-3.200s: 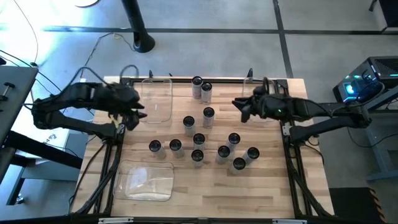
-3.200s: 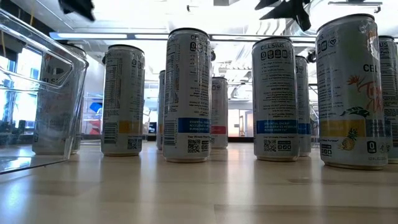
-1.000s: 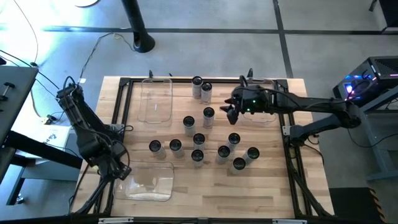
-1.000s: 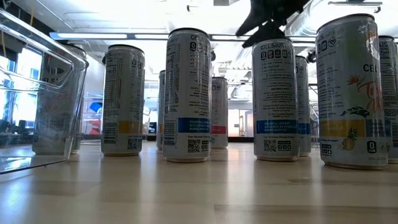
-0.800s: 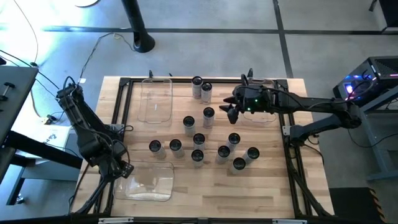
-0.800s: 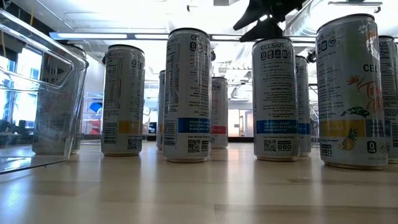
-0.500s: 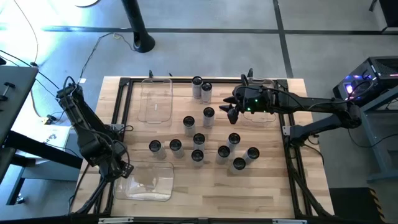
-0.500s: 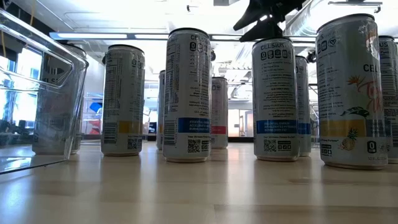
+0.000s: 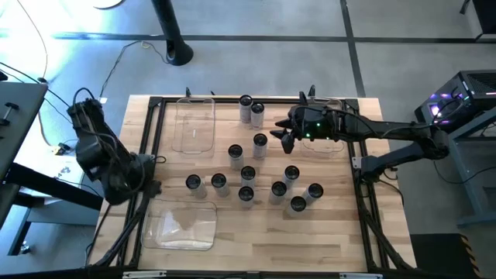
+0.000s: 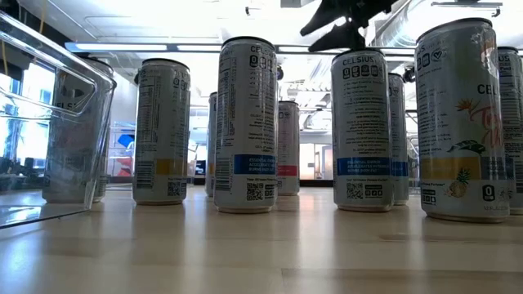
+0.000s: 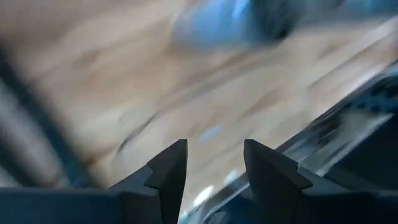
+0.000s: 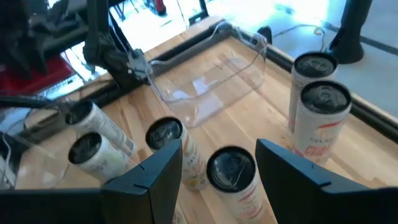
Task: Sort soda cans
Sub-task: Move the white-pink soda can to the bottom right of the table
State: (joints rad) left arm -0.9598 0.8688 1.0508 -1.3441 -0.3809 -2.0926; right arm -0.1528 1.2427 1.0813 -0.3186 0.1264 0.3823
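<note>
Right pincer (image 9: 284, 140) open, empty – above 1 soda can (image 9: 260, 142).
Left pincer (image 11: 214, 163) open, empty – at worktop (image 9: 341, 225) left edge.

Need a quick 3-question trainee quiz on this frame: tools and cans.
1. True or false: the right tool holds a can.
2. How many cans stand on the table?
3. Where is the left tool? A: over the cans. B: by the table's left edge. C: next to the right tool.
Key: 1 false, it hovers open; 2 twelve; 3 B.
</note>
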